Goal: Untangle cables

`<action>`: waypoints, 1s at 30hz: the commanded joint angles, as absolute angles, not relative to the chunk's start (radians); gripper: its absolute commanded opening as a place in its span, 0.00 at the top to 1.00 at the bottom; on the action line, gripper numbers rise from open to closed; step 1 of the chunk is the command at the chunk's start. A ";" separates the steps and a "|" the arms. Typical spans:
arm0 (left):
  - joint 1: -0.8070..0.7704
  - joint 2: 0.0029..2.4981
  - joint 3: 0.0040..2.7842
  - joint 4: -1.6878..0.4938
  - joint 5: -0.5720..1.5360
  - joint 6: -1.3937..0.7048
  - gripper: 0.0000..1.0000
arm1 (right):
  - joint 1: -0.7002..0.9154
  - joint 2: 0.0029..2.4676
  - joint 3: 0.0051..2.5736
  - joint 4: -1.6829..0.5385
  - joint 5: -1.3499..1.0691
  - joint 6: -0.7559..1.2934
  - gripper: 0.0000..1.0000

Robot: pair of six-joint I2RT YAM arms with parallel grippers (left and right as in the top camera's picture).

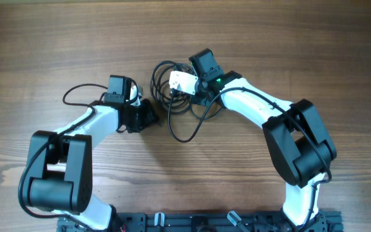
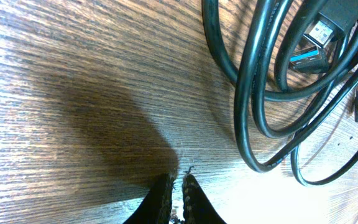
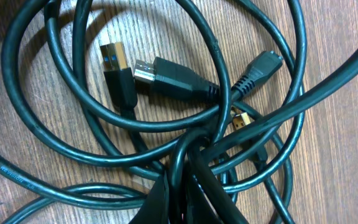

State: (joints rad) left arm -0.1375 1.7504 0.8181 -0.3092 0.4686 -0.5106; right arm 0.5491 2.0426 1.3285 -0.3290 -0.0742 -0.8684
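Wood grain of the table [image 1: 301,38] fills all three views, but only the overhead shows you both arms: the left arm [image 1: 57,167] reaching in from the lower left, the right arm [image 1: 298,142] from the lower right. Between them, just above frame centre, lie the cables [image 1: 163,77], a loose black coil. From above you cannot read either grip; the wrist views settle that. Your left gripper [image 2: 176,180] has its fingers pressed together over bare wood, holding nothing, with the coil in the upper right of its frame, near but apart. Your right gripper [image 3: 185,155] is closed right in the tangle at bottom centre, where strands cross; one is pinched. That view lays out the plugs best: a USB plug [image 3: 118,68] with a blue insert, a wider black plug [image 3: 173,78] beside it, and a small plug [image 3: 260,67] at upper right.
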 commanded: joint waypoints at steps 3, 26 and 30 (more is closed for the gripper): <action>-0.140 1.766 0.823 -0.303 0.451 -0.510 0.90 | 0.548 1.942 1.331 -0.396 -0.263 -0.707 0.96; -0.133 1.766 0.823 -0.315 0.414 -0.510 0.93 | 0.421 1.631 1.332 -0.273 -1.081 0.232 0.96; -0.123 1.760 0.830 -0.322 0.451 -0.507 0.96 | 0.351 1.629 1.331 -0.260 -1.123 0.365 0.96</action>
State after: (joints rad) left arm -0.1375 1.7508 0.8185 -0.3103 0.4480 -0.5106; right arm 0.3862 1.6539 1.3285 -0.2535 -1.0397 0.2890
